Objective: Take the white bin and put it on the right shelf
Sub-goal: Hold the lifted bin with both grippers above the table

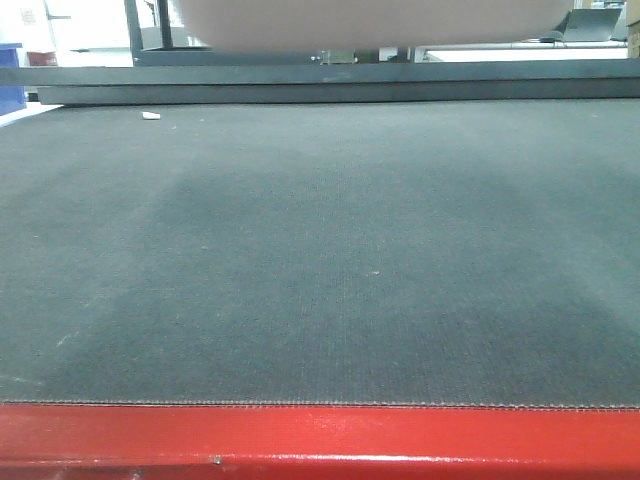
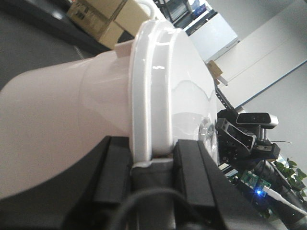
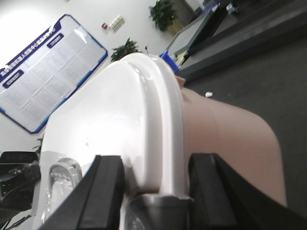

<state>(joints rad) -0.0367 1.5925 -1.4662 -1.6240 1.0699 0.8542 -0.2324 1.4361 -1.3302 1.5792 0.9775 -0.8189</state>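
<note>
The white bin [image 1: 370, 25] hangs in the air above the table; only its pale pinkish underside shows along the top edge of the front view. In the left wrist view the bin [image 2: 72, 120] fills the frame, and my left gripper [image 2: 152, 149] is shut on its white lid rim. From the right wrist, the bin [image 3: 225, 139] shows its glossy lid and pinkish wall. My right gripper [image 3: 156, 165] is shut across the rim at that end. The right shelf is out of view.
Below the bin lies a red-framed table [image 1: 320, 440] with a dark grey top. A small white scrap [image 1: 151, 115] lies near its far edge, and a blue bin [image 1: 10, 75] stands at far left. Cardboard boxes [image 2: 96, 19] stand behind.
</note>
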